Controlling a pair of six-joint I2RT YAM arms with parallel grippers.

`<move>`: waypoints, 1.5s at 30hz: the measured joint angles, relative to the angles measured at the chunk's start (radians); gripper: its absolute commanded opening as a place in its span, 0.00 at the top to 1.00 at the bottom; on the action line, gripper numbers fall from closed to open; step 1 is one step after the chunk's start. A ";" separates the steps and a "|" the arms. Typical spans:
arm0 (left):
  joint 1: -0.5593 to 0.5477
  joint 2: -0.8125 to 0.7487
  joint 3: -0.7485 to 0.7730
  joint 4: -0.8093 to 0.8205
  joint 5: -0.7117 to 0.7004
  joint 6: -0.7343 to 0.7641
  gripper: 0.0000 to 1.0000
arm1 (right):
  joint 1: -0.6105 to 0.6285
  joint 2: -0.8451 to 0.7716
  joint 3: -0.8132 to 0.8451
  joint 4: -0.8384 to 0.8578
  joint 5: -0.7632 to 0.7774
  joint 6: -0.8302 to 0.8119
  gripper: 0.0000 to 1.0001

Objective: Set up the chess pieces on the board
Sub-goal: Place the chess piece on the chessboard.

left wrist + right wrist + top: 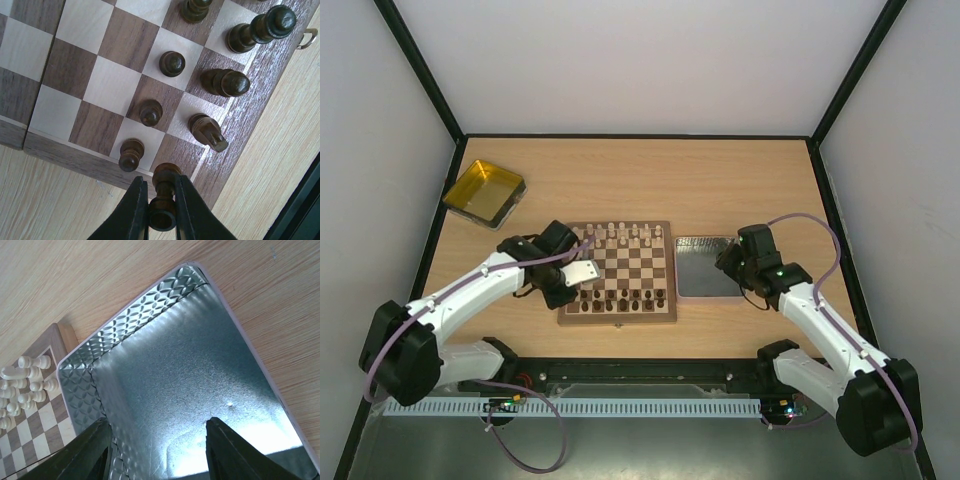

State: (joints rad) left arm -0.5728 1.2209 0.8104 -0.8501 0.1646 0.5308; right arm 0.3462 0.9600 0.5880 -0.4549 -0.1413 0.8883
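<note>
I see left gripper (161, 196) clamped on dark piece (164, 177), over board (100, 45) corner; other dark pieces (172, 63) just ahead. Right gripper (157, 445): jaws apart, nothing between, above grey tray (200, 365); pale pieces (30, 371) to its left.

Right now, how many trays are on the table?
2. The yellow tray sits near the far left corner of the table. The grey metal tray lies just right of the chessboard. None seems hidden.
</note>
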 measured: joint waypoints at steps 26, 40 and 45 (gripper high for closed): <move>0.000 0.030 -0.028 0.014 0.000 0.023 0.95 | 0.000 0.011 -0.037 0.035 -0.010 0.003 0.49; -0.031 0.083 -0.039 0.032 -0.003 0.011 0.97 | 0.000 0.030 -0.038 0.042 -0.010 0.002 0.49; -0.047 0.087 -0.039 0.039 -0.010 0.000 0.96 | 0.000 0.030 -0.038 0.042 -0.010 -0.003 0.49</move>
State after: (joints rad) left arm -0.6193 1.3083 0.7719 -0.8116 0.1543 0.5308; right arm 0.3462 0.9901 0.5499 -0.4133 -0.1509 0.8856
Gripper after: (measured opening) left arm 0.109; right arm 0.512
